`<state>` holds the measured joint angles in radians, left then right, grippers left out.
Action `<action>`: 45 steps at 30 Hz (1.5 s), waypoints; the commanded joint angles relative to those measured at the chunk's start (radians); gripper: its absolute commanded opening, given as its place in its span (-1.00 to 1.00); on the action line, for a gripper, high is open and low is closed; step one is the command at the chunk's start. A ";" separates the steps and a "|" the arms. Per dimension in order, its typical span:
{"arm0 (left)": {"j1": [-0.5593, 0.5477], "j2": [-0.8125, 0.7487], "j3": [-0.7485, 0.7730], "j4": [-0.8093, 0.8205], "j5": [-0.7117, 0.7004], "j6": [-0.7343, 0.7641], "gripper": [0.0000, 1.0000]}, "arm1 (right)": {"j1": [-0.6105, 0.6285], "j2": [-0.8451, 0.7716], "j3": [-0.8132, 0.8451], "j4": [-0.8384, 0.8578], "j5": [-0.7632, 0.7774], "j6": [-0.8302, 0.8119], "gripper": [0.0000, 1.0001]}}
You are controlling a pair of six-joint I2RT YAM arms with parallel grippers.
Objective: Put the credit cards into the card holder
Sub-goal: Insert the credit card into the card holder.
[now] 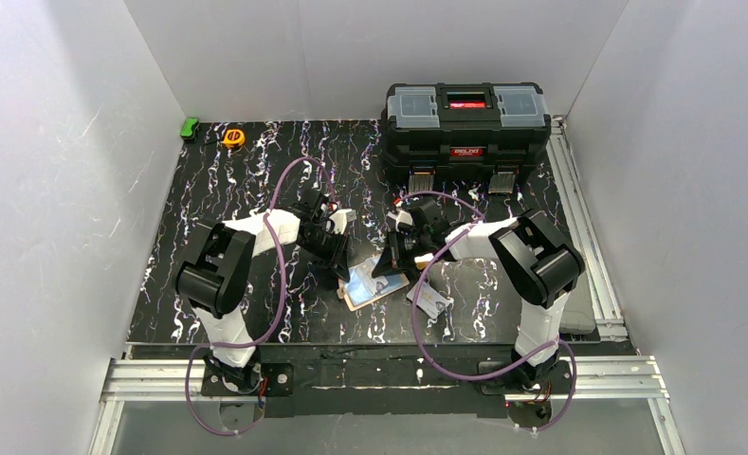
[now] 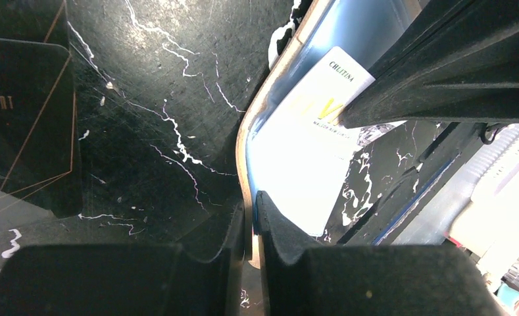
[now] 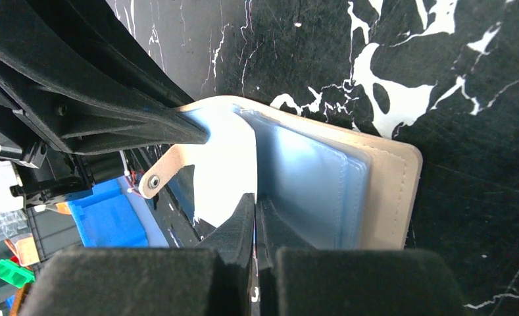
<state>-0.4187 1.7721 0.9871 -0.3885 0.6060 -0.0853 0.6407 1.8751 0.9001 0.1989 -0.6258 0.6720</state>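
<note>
Cream-beige folding leather-like card holder (image 3: 388,191), open.
Left edge is pinched by left gripper (image 2: 251,197); right gripper (image 3: 255,197) is closed at its blue sleeves (image 3: 309,178).

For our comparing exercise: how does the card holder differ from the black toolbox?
The card holder is cream-beige, the toolbox black. The card holder is small and flat, the toolbox far bigger and boxy. The card holder lies open, the toolbox is shut. Both rest on the marbled table.
</note>
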 commanded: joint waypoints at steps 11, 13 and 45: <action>-0.013 0.012 0.021 -0.011 0.061 0.036 -1.00 | -0.001 0.022 -0.004 0.006 0.119 -0.060 -0.97; -0.013 0.011 0.022 -0.013 0.064 0.037 -1.00 | -0.001 0.012 -0.020 0.019 0.132 -0.051 -0.97; -0.013 0.010 0.024 -0.024 0.072 0.041 -1.00 | -0.072 -0.013 -0.133 0.201 0.163 0.085 -0.97</action>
<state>-0.4229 1.7794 0.9962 -0.3702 0.6430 -0.0589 0.5869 1.8317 0.7696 0.3965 -0.5686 0.7708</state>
